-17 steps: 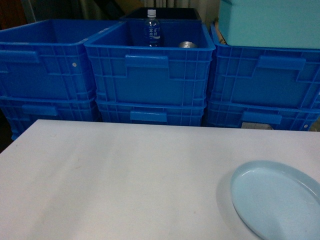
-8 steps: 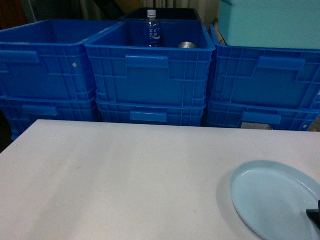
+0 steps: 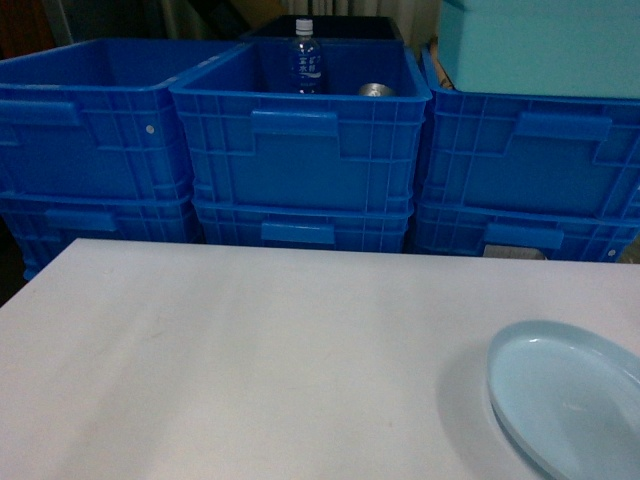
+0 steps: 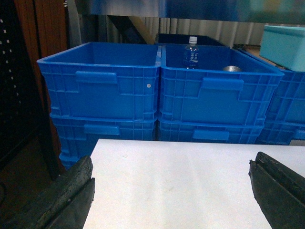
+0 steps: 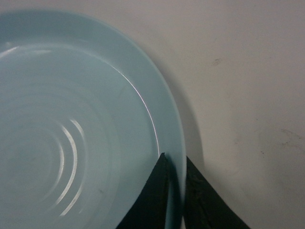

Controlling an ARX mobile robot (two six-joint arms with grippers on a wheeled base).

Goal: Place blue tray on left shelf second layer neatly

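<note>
Your right gripper [image 5: 175, 200] was clamped on the rim of the blue tray [image 5: 71, 129]: in the right wrist view one dark finger [image 5: 150, 202] lay inside the rim and the other outside it, with the thin pale-blue edge pinched between them. From that pinch the tray spread away to the left and ahead of the fingers, its shallow bowl showing faint concentric glints. To the other side of the fingers lay the bare white table [image 5: 248, 95], marked with a few small smudges.

In the head view the tray [image 3: 570, 400] sat at the near right corner of the table [image 3: 250, 350], partly cut off by the frame edge; the right gripper itself did not show there.

Your left gripper [image 4: 171, 191] was spread wide with nothing between its fingers [image 4: 66, 198], hovering over the near left part of the table [image 4: 181, 181]. Beyond it, past the table's far edge, you had a wall of stacked dark-blue crates [image 4: 100, 90]. The crate straight ahead of that gripper and slightly to its right held a clear water bottle [image 4: 191, 51] standing upright, with a metal can [image 4: 232, 68] beside it. Farther right a teal box [image 4: 286, 45] rested on top of another crate stack.
</note>
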